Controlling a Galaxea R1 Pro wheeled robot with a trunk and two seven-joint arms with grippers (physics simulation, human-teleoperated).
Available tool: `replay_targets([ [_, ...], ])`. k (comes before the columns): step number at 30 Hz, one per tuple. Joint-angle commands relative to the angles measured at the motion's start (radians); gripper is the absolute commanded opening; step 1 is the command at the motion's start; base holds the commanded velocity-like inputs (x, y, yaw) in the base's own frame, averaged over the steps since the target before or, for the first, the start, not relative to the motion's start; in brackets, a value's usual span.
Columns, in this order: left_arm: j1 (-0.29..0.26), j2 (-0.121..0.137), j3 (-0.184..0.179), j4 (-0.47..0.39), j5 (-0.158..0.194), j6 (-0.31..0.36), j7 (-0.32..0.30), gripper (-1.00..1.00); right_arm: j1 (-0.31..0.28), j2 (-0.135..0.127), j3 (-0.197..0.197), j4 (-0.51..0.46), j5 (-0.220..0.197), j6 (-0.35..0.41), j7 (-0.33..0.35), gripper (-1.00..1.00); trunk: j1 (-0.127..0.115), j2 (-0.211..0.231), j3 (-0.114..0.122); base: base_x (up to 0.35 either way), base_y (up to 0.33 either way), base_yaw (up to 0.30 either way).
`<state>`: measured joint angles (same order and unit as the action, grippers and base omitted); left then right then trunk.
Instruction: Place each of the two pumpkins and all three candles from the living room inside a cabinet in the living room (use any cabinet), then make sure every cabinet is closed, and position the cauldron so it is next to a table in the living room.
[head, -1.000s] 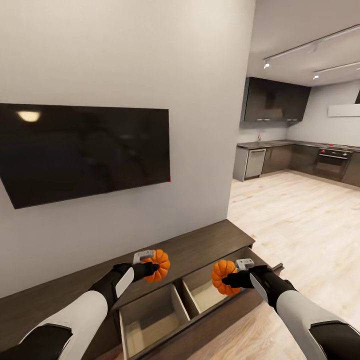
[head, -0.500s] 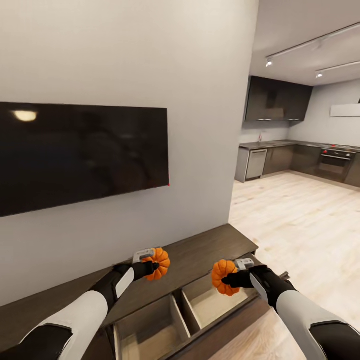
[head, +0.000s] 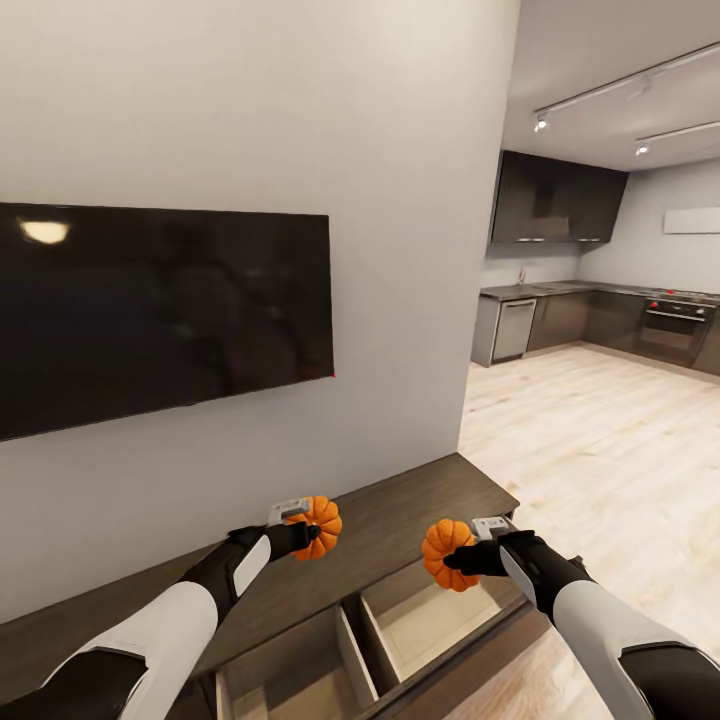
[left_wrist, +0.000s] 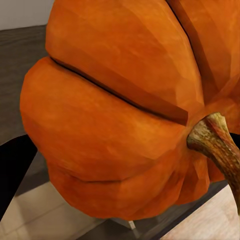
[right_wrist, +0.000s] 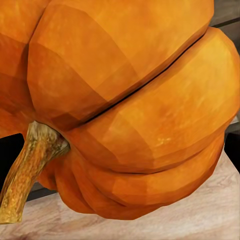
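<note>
1. Compared with a second ago, the whole head view is shifted: the cabinet (head: 420, 520) sits lower and the TV (head: 160, 310) is cut off at the picture's edge, while both arms are kept in the same pose.
2. The left pumpkin (head: 320, 527), bright orange and ribbed, is clamped in the left pincer (head: 298, 528) above the cabinet top.
3. The right pumpkin (head: 446, 554), its brown stem seen in the wrist view, is clamped in the right pincer (head: 470, 553) over the open, pale-lined drawer (head: 425, 615).

A bright-orange ribbed pumpkin (right_wrist: 130, 105) with a rough tan stem (right_wrist: 27, 170) is seen close up, above pale wood-plank flooring (right_wrist: 200, 215).
</note>
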<state>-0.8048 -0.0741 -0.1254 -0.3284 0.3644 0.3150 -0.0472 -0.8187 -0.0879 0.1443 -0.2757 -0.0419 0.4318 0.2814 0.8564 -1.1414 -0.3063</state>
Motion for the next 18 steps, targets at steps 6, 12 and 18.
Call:
replay_targets([
  [6,-0.001,0.000,-0.003,-0.001,0.002,0.004,0.001,-1.00,0.000,-0.001,0.008,-0.002,-0.007,0.005,0.001,-1.00,0.000,-0.001,-0.001,0.000,0.000,0.000],
  [12,-0.001,-0.001,-0.003,-0.001,0.002,0.004,0.001,-1.00,0.000,0.000,0.010,-0.002,-0.007,0.005,-0.002,-1.00,0.000,-0.001,-0.001,0.000,0.000,0.000],
  [18,-0.001,-0.001,-0.003,-0.002,0.002,0.004,0.001,-1.00,0.001,0.000,0.008,-0.002,-0.007,0.005,-0.003,-1.00,0.000,-0.001,-0.001,0.000,0.000,0.000],
])
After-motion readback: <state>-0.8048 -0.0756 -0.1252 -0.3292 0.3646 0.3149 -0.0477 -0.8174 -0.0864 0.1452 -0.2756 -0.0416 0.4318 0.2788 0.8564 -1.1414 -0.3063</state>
